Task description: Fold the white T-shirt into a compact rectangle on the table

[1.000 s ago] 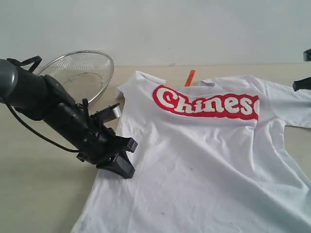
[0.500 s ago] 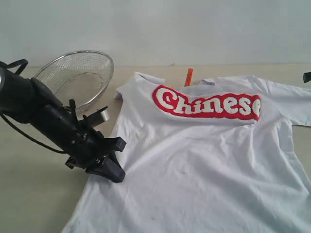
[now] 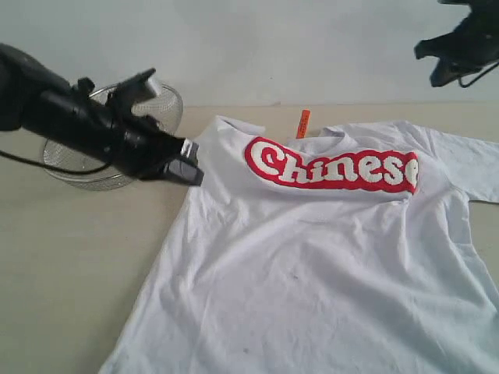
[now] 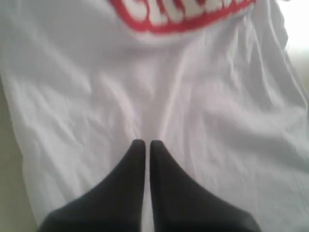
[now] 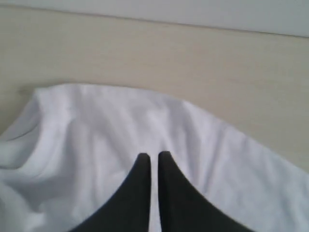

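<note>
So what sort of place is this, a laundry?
Probably a robot test bench: a beige table by a plain wall, a white T-shirt laid out, and black robot arms near it.

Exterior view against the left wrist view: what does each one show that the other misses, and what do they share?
Only the exterior view: the wire basket, the orange neck tag, and the right gripper up high at the right. Only the left wrist view: the left gripper close up, its jaws shut with nothing between them. Both: the white T-shirt spread out, and its red lettering.
</note>
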Controlling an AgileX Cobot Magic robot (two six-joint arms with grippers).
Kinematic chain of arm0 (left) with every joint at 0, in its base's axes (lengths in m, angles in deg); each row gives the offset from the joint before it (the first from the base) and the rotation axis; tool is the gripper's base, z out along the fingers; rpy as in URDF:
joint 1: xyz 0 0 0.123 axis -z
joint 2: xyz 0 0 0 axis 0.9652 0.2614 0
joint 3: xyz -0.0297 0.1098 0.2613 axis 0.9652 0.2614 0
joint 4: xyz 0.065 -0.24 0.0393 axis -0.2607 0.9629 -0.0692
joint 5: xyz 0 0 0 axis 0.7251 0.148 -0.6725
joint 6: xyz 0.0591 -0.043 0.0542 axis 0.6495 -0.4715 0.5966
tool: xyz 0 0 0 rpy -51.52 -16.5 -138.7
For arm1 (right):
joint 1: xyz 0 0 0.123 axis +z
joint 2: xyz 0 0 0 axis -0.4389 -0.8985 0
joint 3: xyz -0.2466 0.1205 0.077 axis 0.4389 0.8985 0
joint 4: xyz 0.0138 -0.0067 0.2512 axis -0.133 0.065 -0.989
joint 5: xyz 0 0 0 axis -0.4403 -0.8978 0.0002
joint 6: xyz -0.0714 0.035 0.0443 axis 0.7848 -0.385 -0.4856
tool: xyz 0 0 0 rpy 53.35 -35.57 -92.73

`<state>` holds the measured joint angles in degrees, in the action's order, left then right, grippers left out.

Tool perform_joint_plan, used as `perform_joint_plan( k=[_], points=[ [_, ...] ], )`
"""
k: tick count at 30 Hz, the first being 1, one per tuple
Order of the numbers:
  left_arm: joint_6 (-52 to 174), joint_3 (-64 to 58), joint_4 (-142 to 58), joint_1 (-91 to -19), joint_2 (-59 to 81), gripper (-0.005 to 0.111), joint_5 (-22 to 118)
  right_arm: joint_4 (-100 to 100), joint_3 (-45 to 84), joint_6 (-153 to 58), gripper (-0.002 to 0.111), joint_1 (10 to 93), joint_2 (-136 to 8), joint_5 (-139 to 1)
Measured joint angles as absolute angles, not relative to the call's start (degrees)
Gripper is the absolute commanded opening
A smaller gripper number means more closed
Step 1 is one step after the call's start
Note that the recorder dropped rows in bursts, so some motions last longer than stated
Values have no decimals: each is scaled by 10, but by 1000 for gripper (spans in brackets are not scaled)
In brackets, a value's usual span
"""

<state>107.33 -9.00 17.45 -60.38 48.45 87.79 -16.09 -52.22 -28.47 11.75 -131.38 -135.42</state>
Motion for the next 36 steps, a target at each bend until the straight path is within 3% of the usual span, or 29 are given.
perform_joint_plan(
  k=[11,24,36],
  points=[
    [1055,-327,175,-604,603,4,870,-127,-522,-326,0,247,-1327,-1368],
    [888,-601,5,-581,790,4,929,-49,-522,-380,0,247,-1370,-1322],
    [823,-679,-77,-579,873,4,906,-45,-522,-378,0,236,-1390,-1349]
  ],
)
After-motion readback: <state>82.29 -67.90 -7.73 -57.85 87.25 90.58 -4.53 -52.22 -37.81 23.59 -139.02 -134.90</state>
